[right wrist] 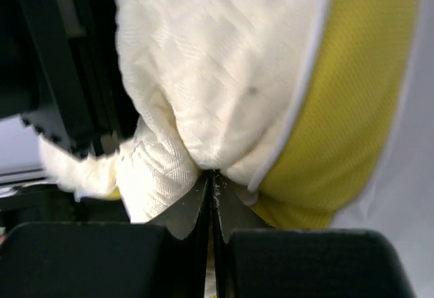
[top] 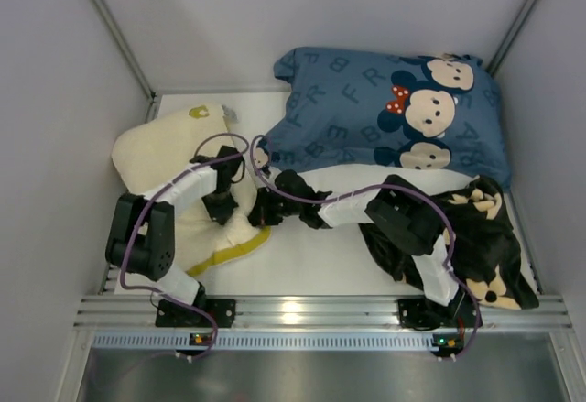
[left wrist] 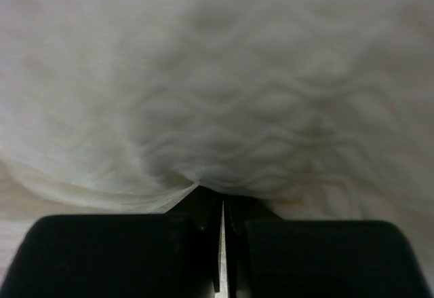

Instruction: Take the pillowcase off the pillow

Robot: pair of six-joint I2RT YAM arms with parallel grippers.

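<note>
The cream quilted pillow point(top: 169, 150) lies at the left of the table, its yellow edge band point(top: 233, 251) turned toward the front. My left gripper point(top: 224, 199) is pressed into the pillow's right side. In the left wrist view its jaws point(left wrist: 222, 199) are shut, with the pillow's point(left wrist: 237, 108) fabric pinched at the tips. My right gripper point(top: 263, 210) reaches in from the right and is shut on a fold of the pillow point(right wrist: 203, 60) beside the yellow band point(right wrist: 352, 108). The black pillowcase point(top: 490, 233) with tan flowers lies crumpled at the right, apart from the pillow and partly under my right arm.
A blue pillow with cartoon mice and letters point(top: 385, 109) fills the back right. White walls enclose the table on three sides. A metal rail point(top: 302, 310) runs along the front edge by the arm bases.
</note>
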